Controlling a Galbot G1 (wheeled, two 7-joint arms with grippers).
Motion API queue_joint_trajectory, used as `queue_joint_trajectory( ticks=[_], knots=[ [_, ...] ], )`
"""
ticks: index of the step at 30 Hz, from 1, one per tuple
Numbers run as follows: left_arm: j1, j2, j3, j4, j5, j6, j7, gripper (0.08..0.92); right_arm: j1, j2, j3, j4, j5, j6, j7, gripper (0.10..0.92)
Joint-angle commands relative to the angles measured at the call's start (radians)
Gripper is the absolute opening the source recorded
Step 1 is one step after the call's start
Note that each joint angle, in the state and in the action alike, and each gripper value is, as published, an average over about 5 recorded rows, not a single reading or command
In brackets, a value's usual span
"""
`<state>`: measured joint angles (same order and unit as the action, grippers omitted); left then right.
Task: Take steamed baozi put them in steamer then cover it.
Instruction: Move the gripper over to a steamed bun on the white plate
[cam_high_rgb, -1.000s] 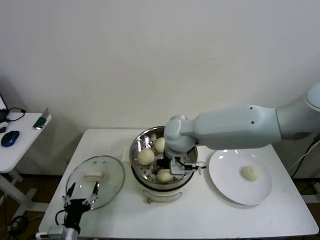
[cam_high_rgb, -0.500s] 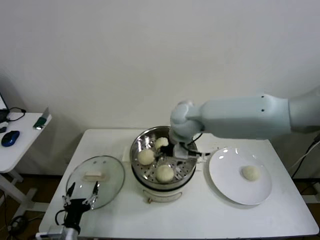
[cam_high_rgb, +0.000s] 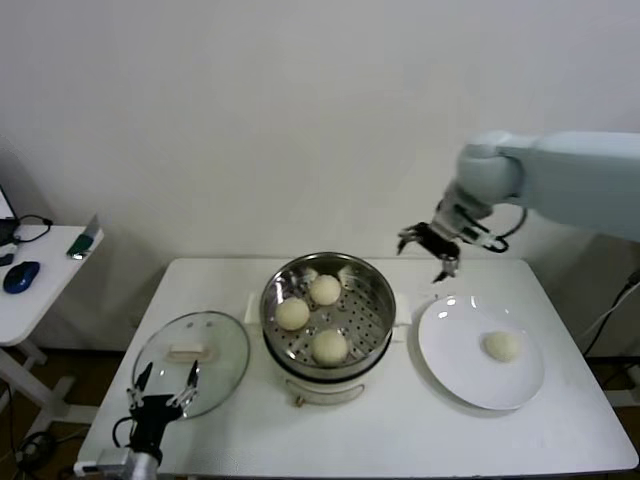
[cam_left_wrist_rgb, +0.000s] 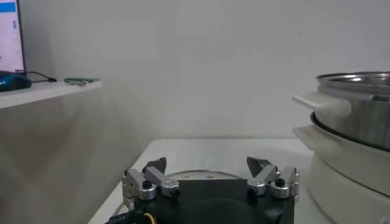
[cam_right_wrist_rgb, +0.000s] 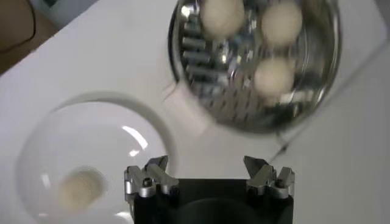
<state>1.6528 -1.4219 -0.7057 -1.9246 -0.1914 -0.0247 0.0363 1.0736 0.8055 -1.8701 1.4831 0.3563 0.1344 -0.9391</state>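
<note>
The right gripper (cam_high_rgb: 430, 246) hangs in the air above the far side of the table (cam_high_rgb: 400, 430), between the steamer (cam_high_rgb: 328, 312) and the white plate (cam_high_rgb: 480, 355), its fingers spread wide and holding nothing. The right wrist view looks straight down past those parted fingers (cam_right_wrist_rgb: 148, 180): here the steamer (cam_right_wrist_rgb: 256, 61) shows its perforated floor with three steamed baozi (cam_right_wrist_rgb: 275, 74) lying on it, and the plate (cam_right_wrist_rgb: 91, 161) shows a fourth bun (cam_right_wrist_rgb: 78, 189) resting on it, well apart from the steamer. The head view confirms the count, three baozi (cam_high_rgb: 329, 346) in the basket and one bun (cam_high_rgb: 502, 346) alone on the plate, and adds what the wrist cameras miss: a glass lid (cam_high_rgb: 190, 350) lying flat on the table to the left of the steamer, which stands uncovered on its white cooker base (cam_high_rgb: 325, 385). The left gripper (cam_high_rgb: 160, 392) waits low at the near left edge of the table, just beside the lid, its fingers also wide apart and empty. The left wrist view alone shows the steamer (cam_left_wrist_rgb: 356, 106) from the side, with its white handle and the base beneath, and a side table (cam_left_wrist_rgb: 42, 91) off to the far left.
</note>
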Motion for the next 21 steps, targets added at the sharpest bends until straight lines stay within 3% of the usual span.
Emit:
queue_joint_trajectory(
  ticks=[1,9,21],
  knots=[
    [-0.003,-0.002,0.001,0.002,-0.001,0.003,0.001,0.823,-0.019,-0.295,-0.126,-0.052,-0.005,-0.224,-0.024,0.823],
    [0.001,0.000,-0.010,0.012,-0.003,0.002,0.001,0.823,-0.362,-0.369,0.114,-0.147,-0.128,-0.271,-0.019,0.823],
    [0.011,-0.007,-0.022,0.017,-0.002,-0.001,-0.001,0.823,-0.722,-0.290,0.444,-0.323,-0.185,-0.253,-0.017,0.823]
  ],
)
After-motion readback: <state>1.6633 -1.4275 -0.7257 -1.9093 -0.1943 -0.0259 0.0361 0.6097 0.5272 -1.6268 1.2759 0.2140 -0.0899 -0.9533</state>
